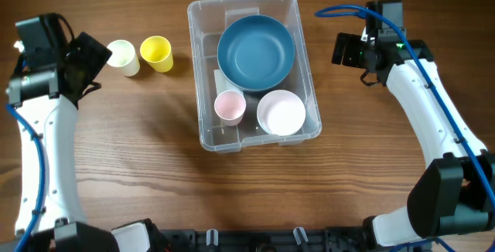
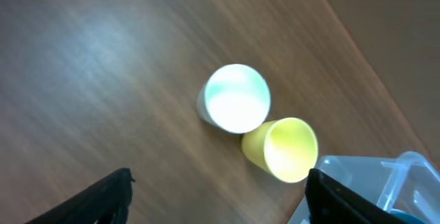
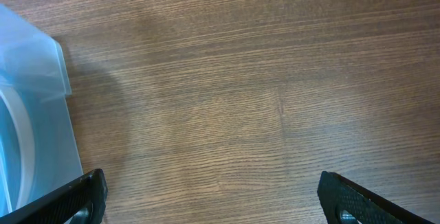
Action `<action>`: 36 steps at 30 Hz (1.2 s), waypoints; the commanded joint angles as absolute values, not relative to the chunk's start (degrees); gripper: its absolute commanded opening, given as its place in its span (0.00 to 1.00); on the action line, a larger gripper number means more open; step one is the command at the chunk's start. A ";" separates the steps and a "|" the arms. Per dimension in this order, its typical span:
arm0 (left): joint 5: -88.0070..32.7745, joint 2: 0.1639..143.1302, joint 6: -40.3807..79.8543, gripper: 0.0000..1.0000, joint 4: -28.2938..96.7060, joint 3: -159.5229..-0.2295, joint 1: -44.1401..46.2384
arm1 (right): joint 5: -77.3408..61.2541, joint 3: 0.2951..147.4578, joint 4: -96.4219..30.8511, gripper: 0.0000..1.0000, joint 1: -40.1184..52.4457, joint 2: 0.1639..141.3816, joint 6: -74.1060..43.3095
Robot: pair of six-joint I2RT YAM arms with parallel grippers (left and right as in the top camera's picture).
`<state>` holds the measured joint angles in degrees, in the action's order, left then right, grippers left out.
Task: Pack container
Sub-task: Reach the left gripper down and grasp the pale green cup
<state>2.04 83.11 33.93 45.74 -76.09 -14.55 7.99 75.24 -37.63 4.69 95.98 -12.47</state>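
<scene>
The clear plastic container (image 1: pixel 198 66) stands mid-table and holds a blue bowl (image 1: pixel 256 49), a pink cup (image 1: pixel 230 107) and a white bowl (image 1: pixel 281 112). To its left, a white cup (image 1: pixel 124 56) and a yellow cup (image 1: pixel 156 52) stand upright on the wood, a small gap apart. My left gripper (image 1: pixel 99 57) hovers just left of the white cup, open and empty. In the left wrist view the white cup (image 2: pixel 236 98) and yellow cup (image 2: pixel 283 149) lie ahead of the open left gripper (image 2: pixel 218 180). My right gripper (image 1: pixel 340 49) is open, right of the container.
The right wrist view shows bare wood under the open right gripper (image 3: pixel 212 183), with a container corner (image 3: pixel 34 80) at the left. The container's corner (image 2: pixel 385 183) also shows beside the yellow cup. Both white arms run down the table's sides.
</scene>
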 commanded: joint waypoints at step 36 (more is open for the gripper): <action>4.99 108.07 42.72 0.56 27.77 -75.77 -12.99 | 9.19 75.05 -37.47 1.00 4.54 96.44 -12.05</action>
